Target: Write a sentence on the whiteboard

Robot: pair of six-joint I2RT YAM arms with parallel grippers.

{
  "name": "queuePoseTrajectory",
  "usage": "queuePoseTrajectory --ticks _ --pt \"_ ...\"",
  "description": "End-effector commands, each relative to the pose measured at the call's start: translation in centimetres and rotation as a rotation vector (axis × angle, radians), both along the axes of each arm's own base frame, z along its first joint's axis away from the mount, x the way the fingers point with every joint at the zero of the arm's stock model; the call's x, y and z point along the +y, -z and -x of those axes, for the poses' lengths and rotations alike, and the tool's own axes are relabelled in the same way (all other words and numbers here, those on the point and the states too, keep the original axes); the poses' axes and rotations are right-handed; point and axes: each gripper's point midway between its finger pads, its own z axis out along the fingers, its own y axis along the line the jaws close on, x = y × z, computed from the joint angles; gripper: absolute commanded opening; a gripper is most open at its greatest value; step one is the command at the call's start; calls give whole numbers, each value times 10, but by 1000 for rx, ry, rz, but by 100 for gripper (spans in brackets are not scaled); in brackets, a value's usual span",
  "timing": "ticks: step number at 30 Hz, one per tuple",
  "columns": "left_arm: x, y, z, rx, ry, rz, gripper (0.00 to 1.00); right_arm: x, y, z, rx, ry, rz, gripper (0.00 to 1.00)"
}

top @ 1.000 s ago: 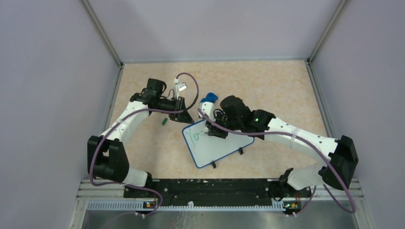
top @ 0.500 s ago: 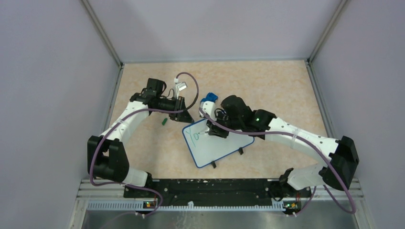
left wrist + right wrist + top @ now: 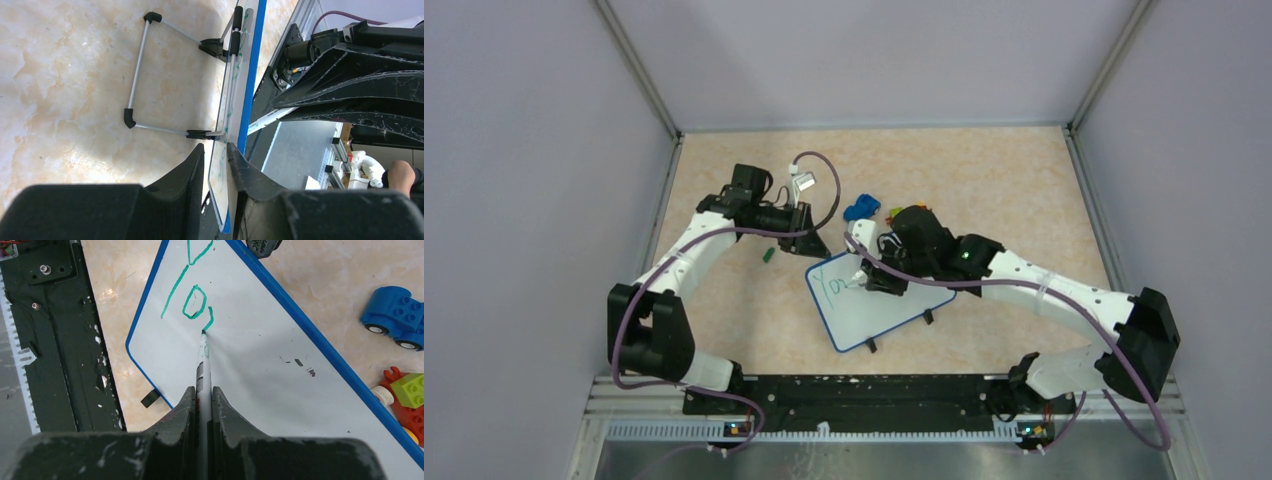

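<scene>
The whiteboard point(image 3: 886, 312) lies at mid-table, just ahead of the two arm bases, turned askew with its small black feet toward the near edge. The sentence point(image 3: 192, 299) is barely begun: only a "Y", an "o" and the first hook of a third letter stand in green at the board's far-left corner. By that showing most of the writing is left, and the rest of the white surface is bare but for a few faint dark specks. The marker point(image 3: 204, 357) has its green tip on the end of the last stroke. The right gripper point(image 3: 202, 392) is clamped on the marker's barrel, its arm reaching in low from the right with the wrist bent down over the board. The left gripper point(image 3: 215, 152) hangs part open and empty by the board's blue-rimmed edge at the far-left corner, its arm bowed in from the left. A blue toy car point(image 3: 395, 317) sits just beyond the board.
</scene>
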Motion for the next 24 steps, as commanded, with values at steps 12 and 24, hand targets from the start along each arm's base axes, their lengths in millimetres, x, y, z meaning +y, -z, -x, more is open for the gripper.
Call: queuePoseTrajectory --ticks 12,24 --pt "-2 -2 0 -9 7 18 28 -3 -30 -23 -80 55 -36 0" --pt "-2 -2 0 -10 6 17 28 -3 -43 -34 -123 82 -46 0"
